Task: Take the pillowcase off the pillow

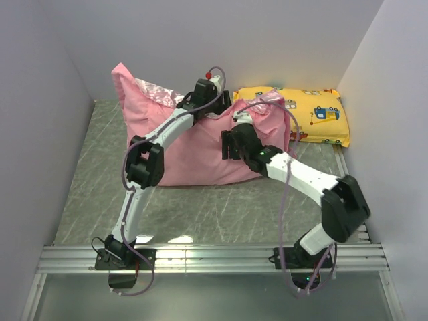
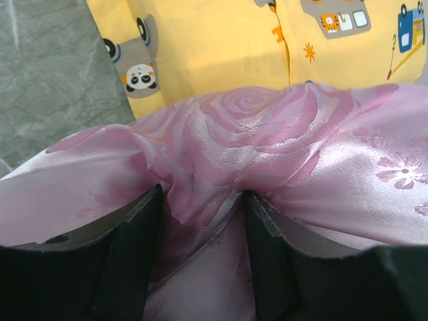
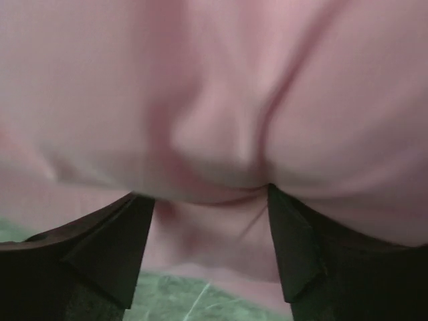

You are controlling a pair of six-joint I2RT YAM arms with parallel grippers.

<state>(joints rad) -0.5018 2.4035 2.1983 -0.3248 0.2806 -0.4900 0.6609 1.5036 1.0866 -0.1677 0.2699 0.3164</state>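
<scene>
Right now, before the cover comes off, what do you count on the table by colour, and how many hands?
pink pillowcase: 1
yellow pillow: 1
robot hands: 2, the left hand and the right hand, each open around a fold of the pink cloth
Total: 4
Whatever fills the pink cover does not show, so it is not counted.

Pillowcase (image 1: 194, 150) on bench (image 1: 200, 210), centre-left, toward back. Small pillow (image 1: 314, 115) just right of it, in back right corner. Left arm (image 1: 167, 130) reaches over pillowcase; left jaws open around fold at its back edge, small pillow beyond. Right arm (image 1: 301, 175) comes in from right; right jaws close around fabric bulge on pillowcase's right part.
</scene>
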